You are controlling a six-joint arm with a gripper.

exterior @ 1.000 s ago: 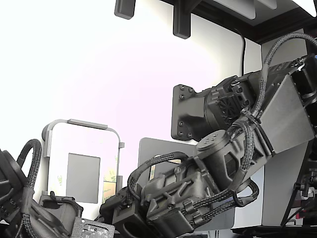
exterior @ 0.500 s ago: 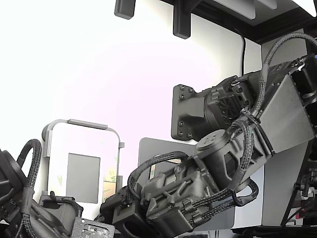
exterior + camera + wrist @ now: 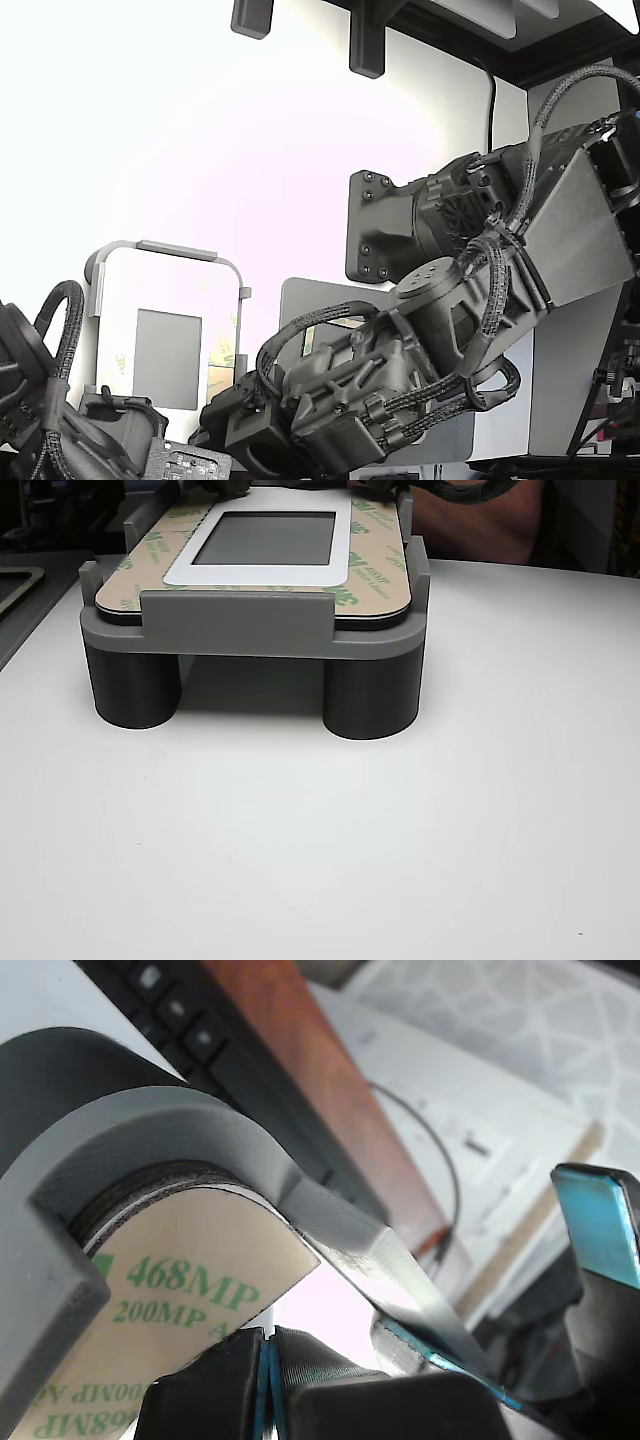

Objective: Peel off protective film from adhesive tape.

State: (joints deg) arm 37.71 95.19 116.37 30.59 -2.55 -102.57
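The gripper (image 3: 268, 1380) has its blue-lined black pads pressed together right at the edge of the cream protective film with green "468MP" print (image 3: 170, 1300); whether any film is caught between them I can't tell. That film still lies flat on the tan adhesive tape band (image 3: 375, 575) bordering the white panel in the grey four-legged fixture (image 3: 240, 630). Risk: pinch misses the liner, or drags tape off. One fixture, one panel, two grippers visible.

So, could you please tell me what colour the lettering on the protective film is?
Green, on the cream protective film; clearest in the wrist view.
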